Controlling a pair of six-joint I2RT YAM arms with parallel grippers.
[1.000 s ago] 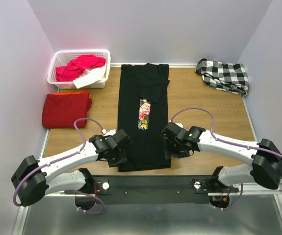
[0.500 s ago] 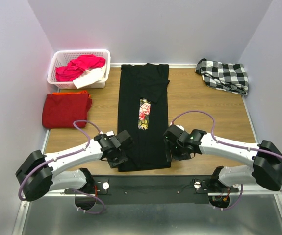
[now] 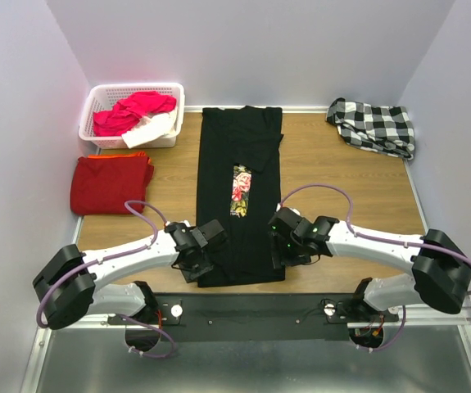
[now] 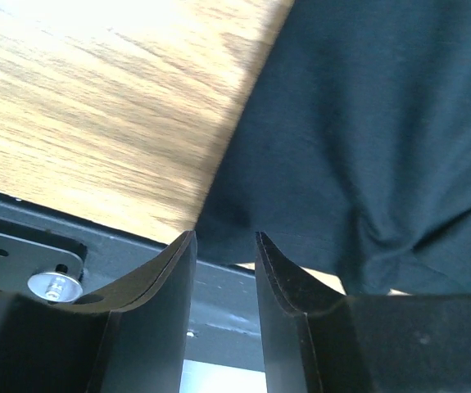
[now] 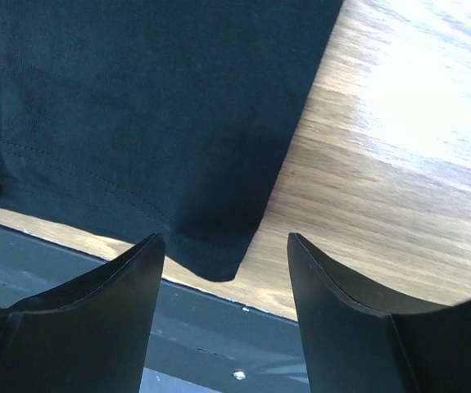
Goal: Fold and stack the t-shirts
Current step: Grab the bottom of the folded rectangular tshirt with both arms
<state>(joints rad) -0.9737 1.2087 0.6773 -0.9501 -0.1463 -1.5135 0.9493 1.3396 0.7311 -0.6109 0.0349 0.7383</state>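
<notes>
From the top view, I see the long black cotton t-shirt with the rose print (image 3: 239, 205) lying flat down the middle of the wooden desk (image 3: 341, 188). Its long axis runs straight away from the arm bases, and its hem lies at the near edge. The left pincer (image 3: 196, 260) sits at the hem's left corner and the right pincer (image 3: 283, 252) at its right corner, so each arm is nearest its own corner. The plain dark-red folded t-shirt (image 3: 110, 183) lies well apart to the left, below the white plastic basket (image 3: 137, 86). A black-and-white checked cloth (image 3: 372, 124) lies at the far right. On the print I can make out only the roses; any script is too small to read.

In the left wrist view, the left pincer (image 4: 224, 235) is parted by a narrow gap and pinches nothing. The black shirt (image 4: 366, 123) lies ahead and to the right, its corner just beyond the tips, with bare desk (image 4: 96, 106) to the left.

In the right wrist view, the right pincer (image 5: 224, 237) is spread wide and holds nothing. The shirt's (image 5: 137, 106) stitched hem corner points down into the gap between the fingers, with bare desk (image 5: 399, 164) to the right. I see no label here.
</notes>
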